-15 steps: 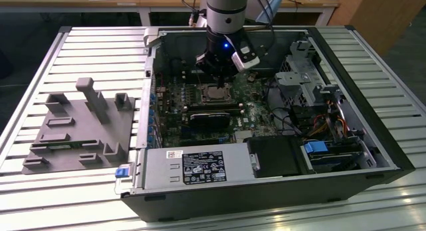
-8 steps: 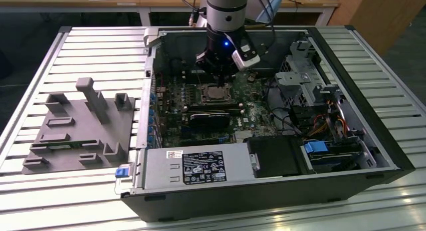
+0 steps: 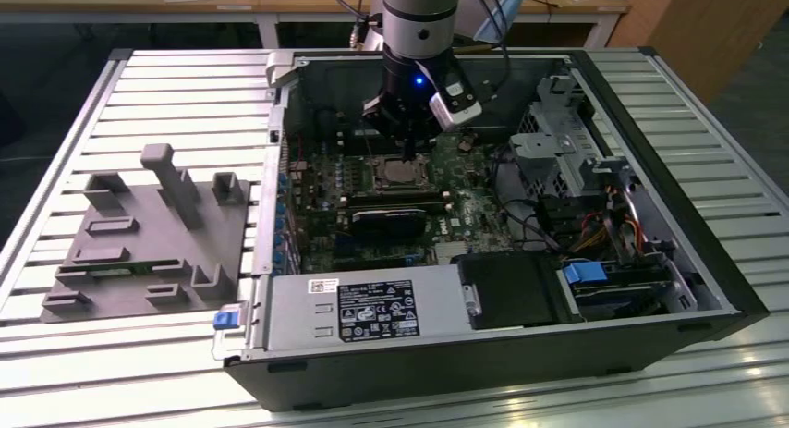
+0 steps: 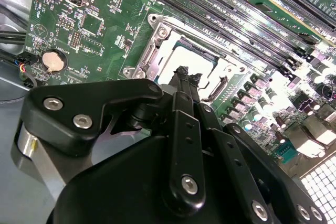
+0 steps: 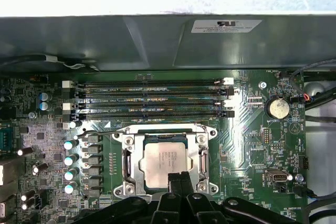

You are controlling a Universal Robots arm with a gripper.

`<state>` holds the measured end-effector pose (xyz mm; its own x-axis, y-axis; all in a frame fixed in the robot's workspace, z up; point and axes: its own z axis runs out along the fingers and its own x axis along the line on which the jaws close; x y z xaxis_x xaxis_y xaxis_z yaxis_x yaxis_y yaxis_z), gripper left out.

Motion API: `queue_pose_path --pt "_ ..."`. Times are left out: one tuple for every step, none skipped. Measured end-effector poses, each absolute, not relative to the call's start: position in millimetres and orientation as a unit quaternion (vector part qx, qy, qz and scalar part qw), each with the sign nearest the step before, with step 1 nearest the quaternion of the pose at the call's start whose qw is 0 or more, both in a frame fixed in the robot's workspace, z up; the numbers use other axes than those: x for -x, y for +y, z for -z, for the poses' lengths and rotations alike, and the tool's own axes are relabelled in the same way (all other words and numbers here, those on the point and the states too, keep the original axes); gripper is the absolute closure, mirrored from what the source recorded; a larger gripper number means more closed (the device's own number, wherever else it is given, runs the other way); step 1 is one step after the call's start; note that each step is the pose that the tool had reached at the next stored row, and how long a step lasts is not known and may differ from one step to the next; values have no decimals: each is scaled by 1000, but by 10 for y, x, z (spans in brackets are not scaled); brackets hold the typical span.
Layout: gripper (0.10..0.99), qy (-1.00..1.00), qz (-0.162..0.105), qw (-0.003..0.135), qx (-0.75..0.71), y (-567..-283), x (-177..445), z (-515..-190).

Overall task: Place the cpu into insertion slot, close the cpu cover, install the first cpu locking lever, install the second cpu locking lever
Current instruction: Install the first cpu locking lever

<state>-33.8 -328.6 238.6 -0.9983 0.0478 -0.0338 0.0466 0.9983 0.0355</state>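
cpu [image 5: 164, 162] seated under lowered cpu cover [image 5: 129, 162]; fingers [image 5: 176, 182] together, tips over cpu edge.

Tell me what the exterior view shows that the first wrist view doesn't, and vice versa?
Exterior view: the open computer case, the arm reaching into it, and a grey fixture block on the slatted table at that view's left. First wrist view: the coin battery and memory slots up close. Both: the cpu seated inside the cpu cover, with the jaws at its edge.
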Motion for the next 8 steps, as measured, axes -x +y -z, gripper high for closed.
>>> queue_pose_path --pt "980 999 -17 17 -24 -3286 338 -2386" --pt "980 999 -17 17 -24 -3286 338 -2386" --pt "980 999 -17 17 -24 -3286 338 -2386" --pt "980 999 -17 17 -24 -3286 338 -2386" --pt "980 999 -17 17 -24 -3286 338 -2386" --pt "980 999 -17 17 -24 -3286 338 -2386" --pt "980 999 -17 17 -24 -3286 338 -2386" --pt "980 999 -17 17 -24 -3286 338 -2386"
